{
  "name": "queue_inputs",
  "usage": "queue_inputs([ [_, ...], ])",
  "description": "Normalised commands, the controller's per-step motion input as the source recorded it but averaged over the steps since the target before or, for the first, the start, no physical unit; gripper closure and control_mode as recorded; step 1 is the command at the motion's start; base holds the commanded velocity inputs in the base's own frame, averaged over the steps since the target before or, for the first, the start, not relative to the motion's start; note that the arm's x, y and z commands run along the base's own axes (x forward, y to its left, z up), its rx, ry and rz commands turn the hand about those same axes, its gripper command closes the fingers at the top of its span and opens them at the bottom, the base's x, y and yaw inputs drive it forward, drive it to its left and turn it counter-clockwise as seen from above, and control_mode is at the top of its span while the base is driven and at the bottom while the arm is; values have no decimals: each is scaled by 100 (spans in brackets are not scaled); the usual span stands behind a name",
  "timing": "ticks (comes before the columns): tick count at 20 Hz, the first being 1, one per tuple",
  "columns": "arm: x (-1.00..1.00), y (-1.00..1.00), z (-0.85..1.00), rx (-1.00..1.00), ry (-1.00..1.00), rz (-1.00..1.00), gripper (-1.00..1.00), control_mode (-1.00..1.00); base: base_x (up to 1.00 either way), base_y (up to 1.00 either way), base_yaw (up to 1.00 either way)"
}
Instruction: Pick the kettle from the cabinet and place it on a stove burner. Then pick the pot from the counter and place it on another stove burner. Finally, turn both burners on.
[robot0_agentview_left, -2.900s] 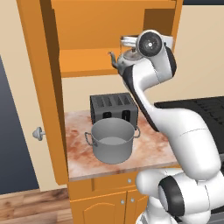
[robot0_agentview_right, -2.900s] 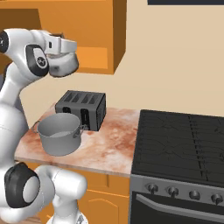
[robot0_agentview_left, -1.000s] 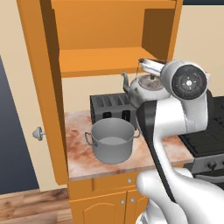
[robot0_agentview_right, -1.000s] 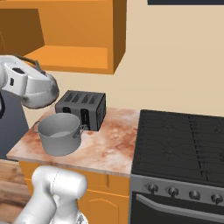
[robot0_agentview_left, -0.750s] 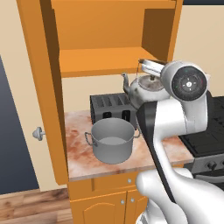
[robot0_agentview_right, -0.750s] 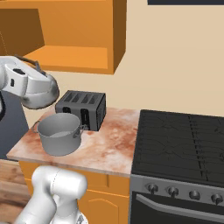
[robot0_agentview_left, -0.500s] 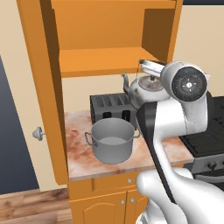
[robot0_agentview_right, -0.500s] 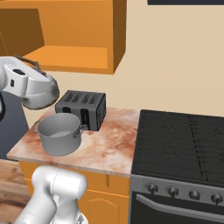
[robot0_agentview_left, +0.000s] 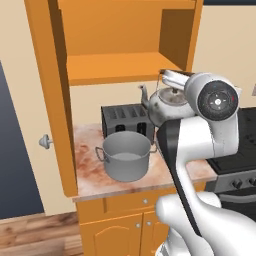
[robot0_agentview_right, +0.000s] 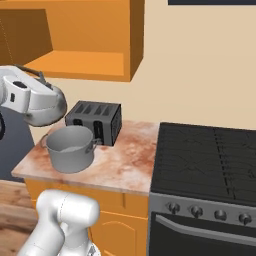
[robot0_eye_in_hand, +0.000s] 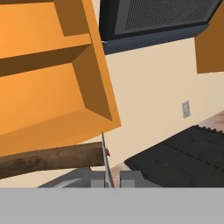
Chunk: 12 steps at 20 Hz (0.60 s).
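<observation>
The silver kettle (robot0_agentview_left: 162, 104) hangs in the air in front of the toaster, above and in front of the pot, outside the orange cabinet (robot0_agentview_left: 117, 67). My gripper (robot0_agentview_left: 170, 76) is shut on its thin wire handle (robot0_eye_in_hand: 105, 157), which runs up between the fingertips in the hand view. From the right base view the kettle (robot0_agentview_right: 46, 106) floats left of the counter (robot0_agentview_right: 127, 160), over the pot's left rim. The grey pot (robot0_agentview_left: 125, 156) stands on the counter, empty. The black stove (robot0_agentview_right: 210, 155) with its grid burners lies to the right, with nothing on it.
A dark four-slot toaster (robot0_agentview_right: 95, 120) stands at the back of the counter behind the pot (robot0_agentview_right: 70, 147). A row of knobs (robot0_agentview_right: 207, 212) lines the stove front. My own arm (robot0_agentview_left: 200, 150) blocks much of the counter's right part in the left base view.
Since almost three seconds ago the kettle has come out of the cabinet shelf, down and to the right, in my grip. Over the last second it has hardly moved.
</observation>
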Motion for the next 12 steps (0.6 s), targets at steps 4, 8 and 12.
queue_inputs([
  [4,0,0,0,0,0,0,100,100,-37,-25,-3],
  [8,0,0,0,0,0,0,100,100,-30,-44,-3],
  [12,0,0,0,0,0,0,100,100,-20,-55,-1],
])
